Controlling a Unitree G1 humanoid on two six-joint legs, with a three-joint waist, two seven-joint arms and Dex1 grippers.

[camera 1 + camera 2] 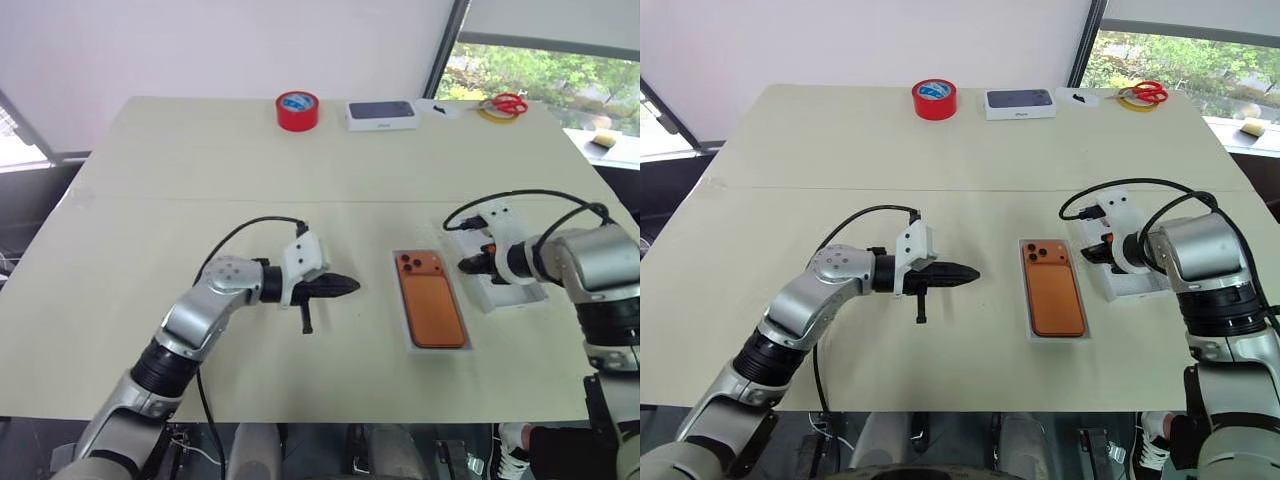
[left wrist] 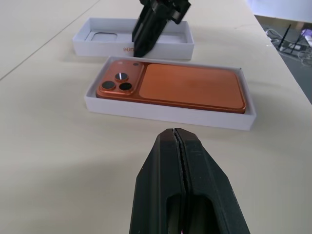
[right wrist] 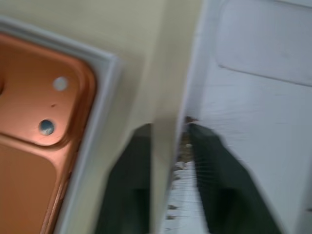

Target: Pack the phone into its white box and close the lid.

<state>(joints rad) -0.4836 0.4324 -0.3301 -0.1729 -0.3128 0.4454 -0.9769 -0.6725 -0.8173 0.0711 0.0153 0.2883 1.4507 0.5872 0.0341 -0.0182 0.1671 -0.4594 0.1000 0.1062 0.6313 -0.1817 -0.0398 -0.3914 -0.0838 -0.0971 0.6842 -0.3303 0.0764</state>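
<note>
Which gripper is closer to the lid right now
Right. The right gripper is at the lid, its fingers astride one wall. The left gripper hangs shut to the left of the phone.

The cream table [image 1: 200, 180] carries the white box [image 1: 405, 262], the lid [image 1: 520, 298], red tape [image 1: 298, 110].

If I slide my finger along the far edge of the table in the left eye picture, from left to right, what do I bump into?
Red tape roll with a blue middle → closed white box with a dark phone picture → red-handled scissors.
</note>
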